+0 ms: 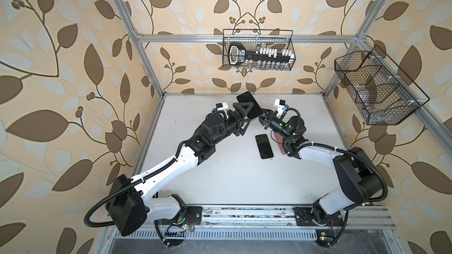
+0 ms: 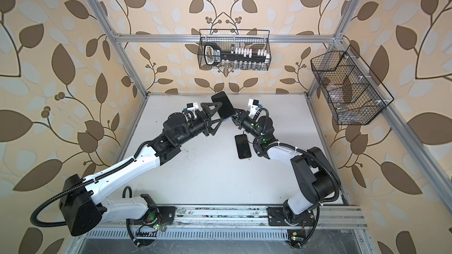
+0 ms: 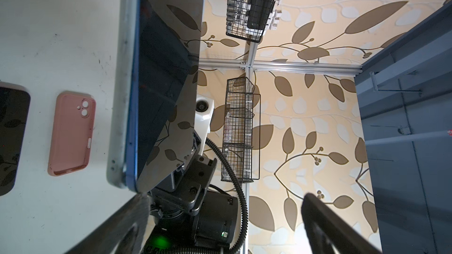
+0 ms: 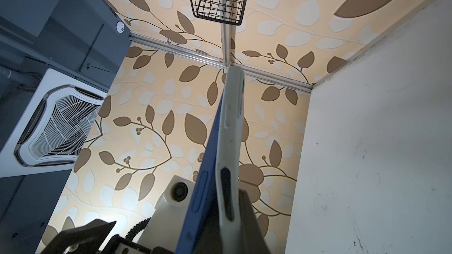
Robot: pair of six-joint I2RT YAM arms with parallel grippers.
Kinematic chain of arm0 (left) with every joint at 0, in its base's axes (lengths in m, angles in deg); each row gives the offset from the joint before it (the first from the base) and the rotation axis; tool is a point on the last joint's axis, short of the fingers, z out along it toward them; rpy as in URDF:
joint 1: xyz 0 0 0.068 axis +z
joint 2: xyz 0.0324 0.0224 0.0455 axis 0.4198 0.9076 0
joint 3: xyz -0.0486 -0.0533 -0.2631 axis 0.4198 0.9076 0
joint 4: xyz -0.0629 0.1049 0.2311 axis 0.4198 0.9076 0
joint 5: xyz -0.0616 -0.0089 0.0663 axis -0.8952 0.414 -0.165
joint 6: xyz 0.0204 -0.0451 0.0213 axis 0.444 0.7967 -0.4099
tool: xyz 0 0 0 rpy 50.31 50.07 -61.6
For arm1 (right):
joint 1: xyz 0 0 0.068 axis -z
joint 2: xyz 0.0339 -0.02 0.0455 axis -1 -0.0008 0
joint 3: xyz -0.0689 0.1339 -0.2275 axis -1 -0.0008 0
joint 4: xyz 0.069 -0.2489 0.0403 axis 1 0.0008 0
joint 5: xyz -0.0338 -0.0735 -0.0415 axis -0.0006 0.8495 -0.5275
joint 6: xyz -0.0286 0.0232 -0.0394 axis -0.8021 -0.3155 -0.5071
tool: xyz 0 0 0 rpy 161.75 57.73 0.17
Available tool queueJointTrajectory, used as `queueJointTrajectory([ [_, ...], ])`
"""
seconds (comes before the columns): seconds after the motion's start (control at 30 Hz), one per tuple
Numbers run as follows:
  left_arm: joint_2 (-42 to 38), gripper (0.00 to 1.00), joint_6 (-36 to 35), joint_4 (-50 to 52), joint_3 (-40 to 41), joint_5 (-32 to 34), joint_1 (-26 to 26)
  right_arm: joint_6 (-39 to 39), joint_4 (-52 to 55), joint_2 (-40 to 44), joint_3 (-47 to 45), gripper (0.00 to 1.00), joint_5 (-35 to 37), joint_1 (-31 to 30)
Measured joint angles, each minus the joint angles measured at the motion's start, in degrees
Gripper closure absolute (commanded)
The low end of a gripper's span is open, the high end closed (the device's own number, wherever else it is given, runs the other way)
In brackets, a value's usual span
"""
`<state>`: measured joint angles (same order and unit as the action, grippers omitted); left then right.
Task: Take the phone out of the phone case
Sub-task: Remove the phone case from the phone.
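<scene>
The phone (image 1: 249, 105) is held up off the table, dark screen up, in both top views (image 2: 223, 105). Its blue edge (image 4: 208, 167) shows beside the pale grey phone case (image 4: 231, 123), which has peeled away from it at the lower end. My right gripper (image 1: 263, 118) (image 4: 232, 216) is shut on that loose end of the case; one finger (image 4: 249, 216) lies against the case's back. My left gripper (image 1: 247, 116) (image 3: 225, 226) is wide open, its fingers (image 3: 117, 228) straddling the phone's near edge (image 3: 132, 118) without gripping.
A second black phone (image 1: 264, 146) lies flat on the white table (image 1: 220, 167), with a pink case (image 3: 71, 133) beside it, partly under my right arm. Wire baskets hang on the back wall (image 1: 258, 50) and the right wall (image 1: 376, 89).
</scene>
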<state>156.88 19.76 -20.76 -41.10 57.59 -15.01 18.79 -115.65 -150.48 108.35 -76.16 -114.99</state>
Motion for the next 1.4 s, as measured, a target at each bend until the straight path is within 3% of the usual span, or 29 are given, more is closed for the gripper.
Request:
queueJointTrajectory([
  [1.4, 1.97, 0.01, 0.94, -1.68, -0.04, 2.05, -1.88, -0.02, -0.76, -0.31, 0.87, 1.00, 2.19, -1.60],
])
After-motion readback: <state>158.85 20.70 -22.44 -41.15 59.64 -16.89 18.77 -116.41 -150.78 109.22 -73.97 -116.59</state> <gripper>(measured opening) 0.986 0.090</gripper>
